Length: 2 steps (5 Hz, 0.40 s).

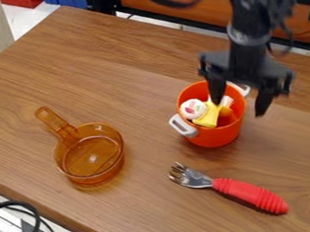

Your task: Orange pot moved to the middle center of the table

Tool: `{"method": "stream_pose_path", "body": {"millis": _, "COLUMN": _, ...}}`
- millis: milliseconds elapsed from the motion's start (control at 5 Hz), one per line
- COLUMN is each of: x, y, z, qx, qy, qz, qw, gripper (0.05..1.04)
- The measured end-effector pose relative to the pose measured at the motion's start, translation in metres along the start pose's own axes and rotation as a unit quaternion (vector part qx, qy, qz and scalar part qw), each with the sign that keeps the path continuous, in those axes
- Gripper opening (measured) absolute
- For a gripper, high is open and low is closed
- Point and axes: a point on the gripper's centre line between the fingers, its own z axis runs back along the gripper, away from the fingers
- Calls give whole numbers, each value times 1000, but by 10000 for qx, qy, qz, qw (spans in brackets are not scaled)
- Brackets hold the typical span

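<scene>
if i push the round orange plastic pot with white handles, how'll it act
The pot looks stiff, given its undented wall. The small things inside probably add a little weight and could spill from the open top if it tips.

1. A single fixed camera looks down at a slant from above the brown wood-grain counter, across from my black two-finger hand.
2. It faces over the counter towards the far edge, where an orange-brown panel stands behind.
3. It sits near enough that my hand, the round orange pot with pale grey handles, the translucent amber plastic pan and the red-handled metal fork fit whole, with only part of the counter in frame.
</scene>
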Motion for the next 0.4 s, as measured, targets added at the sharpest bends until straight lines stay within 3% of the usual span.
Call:
{"method": "stream_pose_path", "body": {"millis": 200, "x": -2, "y": 25, "z": 16, "qx": 85, "qy": -208, "qz": 330, "qw": 9992, "gripper": 999}}
{"method": "stream_pose_path", "body": {"millis": 400, "x": 0, "y": 70, "z": 17, "qx": 542, "qy": -257, "qz": 670, "qw": 9960, "gripper": 999}}
